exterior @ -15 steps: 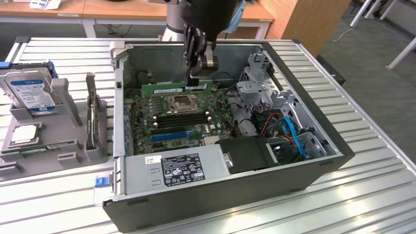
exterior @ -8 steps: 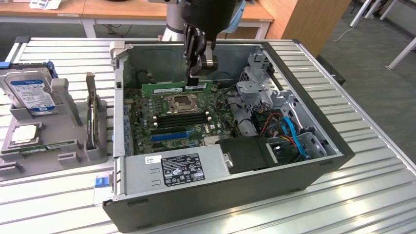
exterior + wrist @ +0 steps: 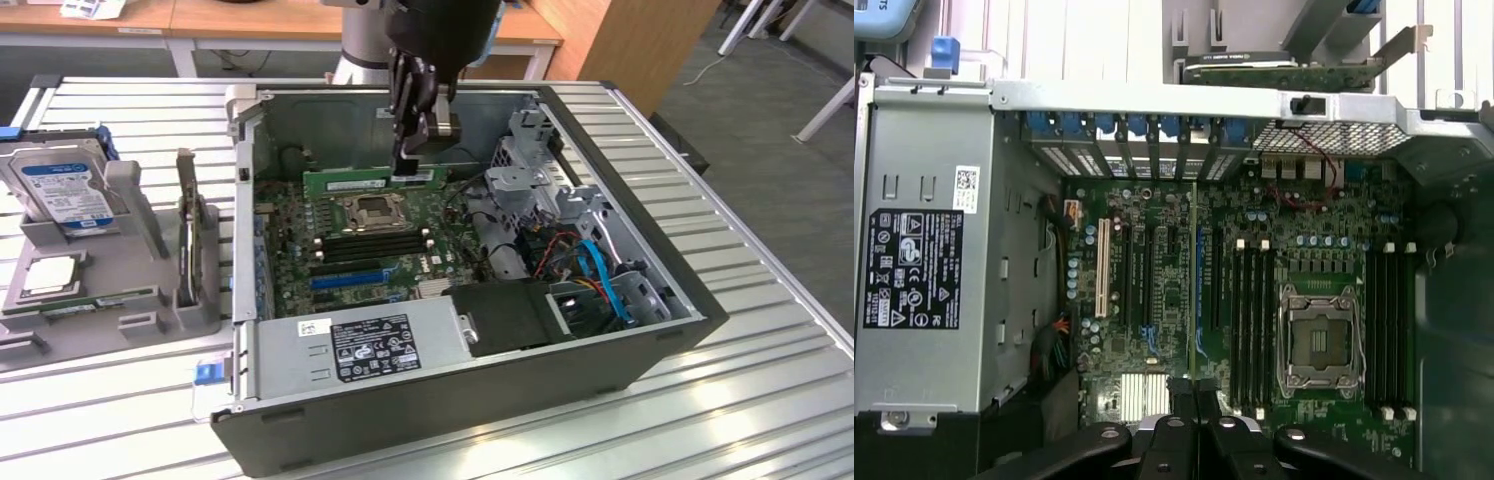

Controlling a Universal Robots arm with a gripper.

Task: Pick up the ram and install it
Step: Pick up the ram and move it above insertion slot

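The ram is a long green stick held on edge above the motherboard, inside the open computer case. My gripper is shut on the stick's end nearer the exterior view's right, and hangs down from above. In the wrist view the ram shows edge-on as a thin line running out from between my fingers. It hovers over the board. The stick is clear of the slots and sits in none of them.
The CPU socket lies just below the ram, with black slots and a blue slot nearer the front. A power supply fills the case's front. Drive cage and cables crowd the exterior view's right. A hard drive stands in a grey holder outside.
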